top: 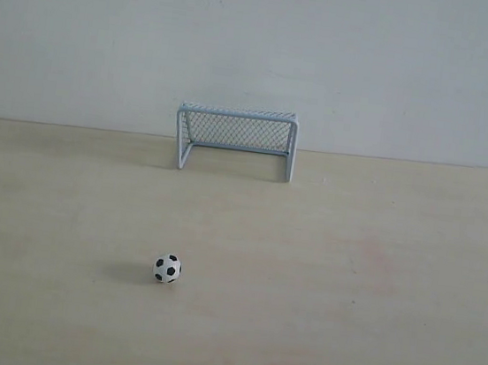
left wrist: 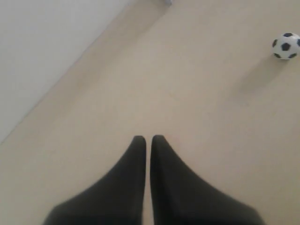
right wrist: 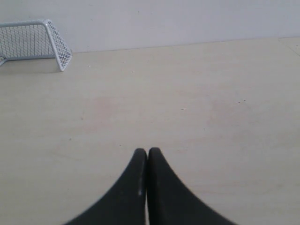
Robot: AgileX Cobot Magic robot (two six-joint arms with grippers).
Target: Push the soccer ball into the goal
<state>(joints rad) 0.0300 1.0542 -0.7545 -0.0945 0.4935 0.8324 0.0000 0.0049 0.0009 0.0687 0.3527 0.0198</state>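
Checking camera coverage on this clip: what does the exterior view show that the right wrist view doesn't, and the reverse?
Only the exterior view: the small white soccer ball with black patches, resting apart from and in front of the white tube-framed mesh goal, which shows whole. Only the right wrist view: the right gripper, black fingers pressed together, holding nothing; the goal is cut off at the picture's edge there. Both: the goal, the pale wooden table and the plain white wall.
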